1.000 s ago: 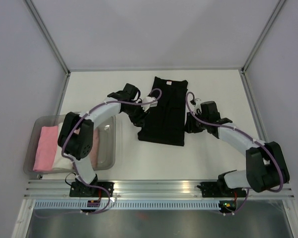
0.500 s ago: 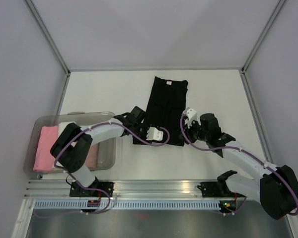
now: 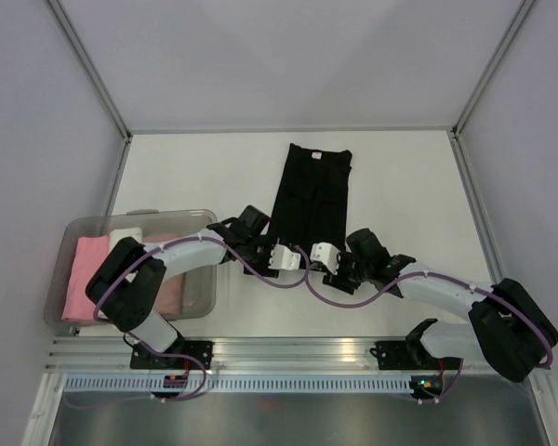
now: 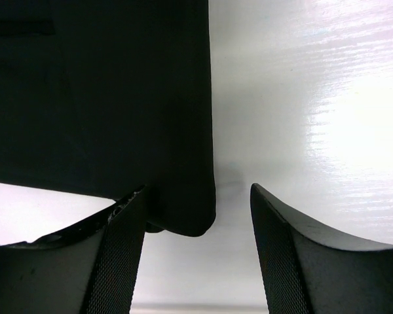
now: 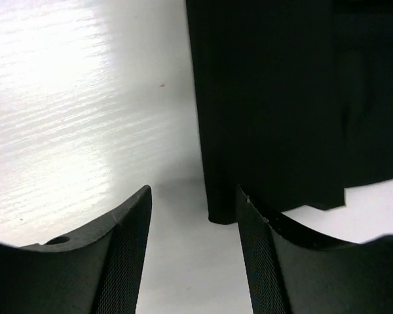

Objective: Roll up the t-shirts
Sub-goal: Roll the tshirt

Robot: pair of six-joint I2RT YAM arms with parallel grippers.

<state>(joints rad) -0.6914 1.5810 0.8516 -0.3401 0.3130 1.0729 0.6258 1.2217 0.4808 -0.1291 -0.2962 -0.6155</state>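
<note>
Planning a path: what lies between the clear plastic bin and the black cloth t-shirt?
Top view: only the left arm, above bare white table.

The white tabletop (image 3: 186, 177) lies under the left claw (image 4: 198, 196) and the right claw (image 5: 193, 196). It is glossy, with a glare patch (image 4: 354, 131) to the right of the left claw and a second glare (image 5: 46, 59) ahead and to the left of the right claw. A tiny red speck (image 5: 162, 85) sits on the tabletop ahead of the right claw. A clear plastic bin (image 3: 197, 290) stands to the left of the left claw, near it but apart. Toward the arm bases from both claws, an aluminium rail (image 3: 288, 348) runs along the near edge. Far beyond both claws rises a pale back wall (image 3: 288, 56), flanked by the left post (image 3: 88, 70) and the right post (image 3: 488, 70), both slanting metal.
</note>
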